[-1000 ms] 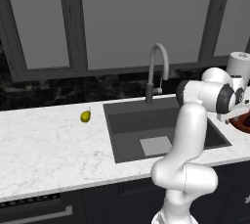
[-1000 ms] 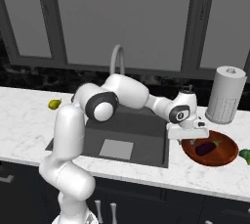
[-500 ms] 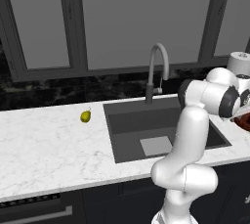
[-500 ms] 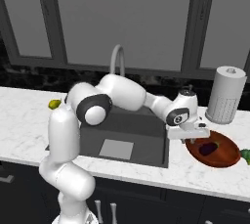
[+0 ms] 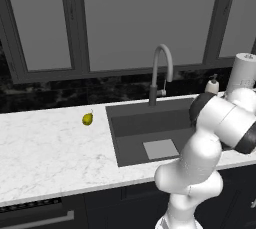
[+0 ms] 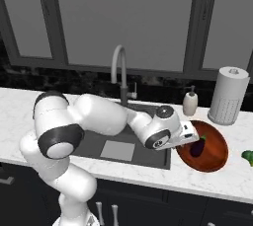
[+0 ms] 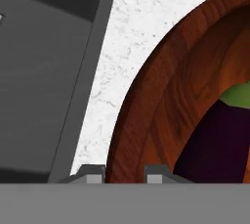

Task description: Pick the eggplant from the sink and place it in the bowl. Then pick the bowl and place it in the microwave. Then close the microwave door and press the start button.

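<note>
White counter (image 6: 148, 170) holds your bowl (image 6: 216, 157), eggplant (image 6: 197, 147) inside. Your gripper (image 7: 117, 173) straddles the near rim, closed on it. Wood is stiff, smooth; keep pinching the rim.

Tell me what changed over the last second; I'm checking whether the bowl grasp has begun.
The gripper has come down and in toward the near-left rim of the bowl; in the hand view its fingers now straddle that rim and have closed on it. The eggplant lies in the bowl as before, but the bowl has shifted left and tilted; the pear and sink stayed put.
</note>
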Robot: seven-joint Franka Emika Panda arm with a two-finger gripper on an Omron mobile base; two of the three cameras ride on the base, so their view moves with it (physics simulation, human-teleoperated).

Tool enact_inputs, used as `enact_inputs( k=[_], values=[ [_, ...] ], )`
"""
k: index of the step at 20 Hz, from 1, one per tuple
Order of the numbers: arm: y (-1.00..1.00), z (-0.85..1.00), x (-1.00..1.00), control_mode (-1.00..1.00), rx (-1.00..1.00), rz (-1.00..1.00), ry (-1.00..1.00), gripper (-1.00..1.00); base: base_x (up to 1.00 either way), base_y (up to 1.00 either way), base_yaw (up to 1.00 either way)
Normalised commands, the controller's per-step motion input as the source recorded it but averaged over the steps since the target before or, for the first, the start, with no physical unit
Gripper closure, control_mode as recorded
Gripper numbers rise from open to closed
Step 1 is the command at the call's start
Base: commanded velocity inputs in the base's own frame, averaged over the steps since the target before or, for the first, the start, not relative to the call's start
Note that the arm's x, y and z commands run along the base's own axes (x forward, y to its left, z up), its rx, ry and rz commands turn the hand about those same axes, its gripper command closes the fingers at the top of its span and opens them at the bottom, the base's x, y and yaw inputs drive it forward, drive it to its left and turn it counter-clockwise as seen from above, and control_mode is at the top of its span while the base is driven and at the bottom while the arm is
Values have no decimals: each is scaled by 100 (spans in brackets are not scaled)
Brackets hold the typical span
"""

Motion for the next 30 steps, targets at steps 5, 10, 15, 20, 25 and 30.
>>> enact_inputs(
  k=[5,10,15,20,25,30],
  values=[
    [39,37,-9,-100,-18,17,0,100,0,0,0],
    [28,74,-10,-100,-24,18,10,100,0,0,0],
    [5,91,-12,-100,-20,23,23,100,0,0,0],
    [-5,95,-10,-100,0,20,11,100,0,0,0],
    [-16,97,-26,-100,3,23,17,100,0,0,0],
    [0,77,-39,-100,3,27,23,100,0,0,0]
  ],
)
